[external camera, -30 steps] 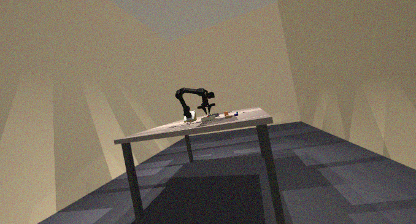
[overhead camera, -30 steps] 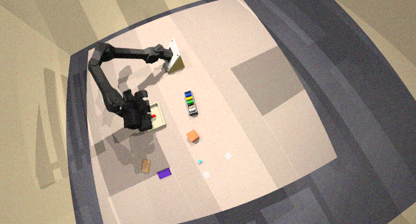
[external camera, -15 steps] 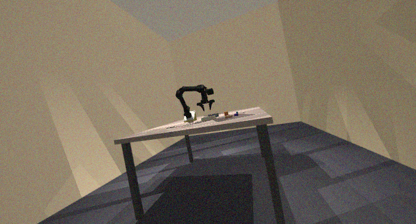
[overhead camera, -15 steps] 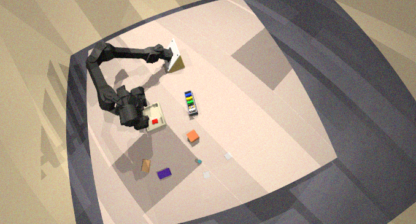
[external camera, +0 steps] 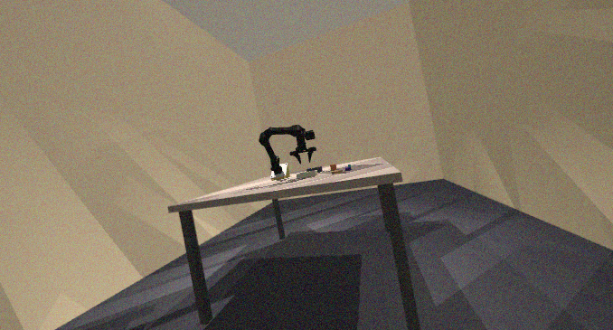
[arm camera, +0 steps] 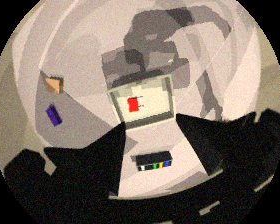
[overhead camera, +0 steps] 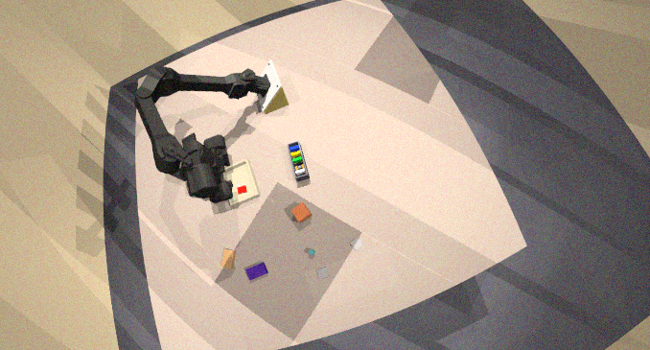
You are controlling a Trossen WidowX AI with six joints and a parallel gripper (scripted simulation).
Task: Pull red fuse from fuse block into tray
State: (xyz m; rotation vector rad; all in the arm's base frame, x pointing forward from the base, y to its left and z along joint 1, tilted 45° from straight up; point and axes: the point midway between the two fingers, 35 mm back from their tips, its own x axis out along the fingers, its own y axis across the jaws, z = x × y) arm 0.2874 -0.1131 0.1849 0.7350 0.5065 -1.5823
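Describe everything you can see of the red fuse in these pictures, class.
The red fuse is a small, bright red block with two thin metal prongs on one side, lying flat on the floor of the shallow cream tray, left of its centre in the wrist view. Nothing grips it: the open tool hangs above, apart from it. Finer details are too small to tell.

You are looking at a bare test room, not a home or shop: plain tan walls [external camera: 113, 98], a dark tiled floor [external camera: 497, 265], and a single four-legged bench [external camera: 289, 190]. The bench carries only a bolted-down robot arm [overhead camera: 158, 128] and small test pieces such as coloured blocks [overhead camera: 301, 212].
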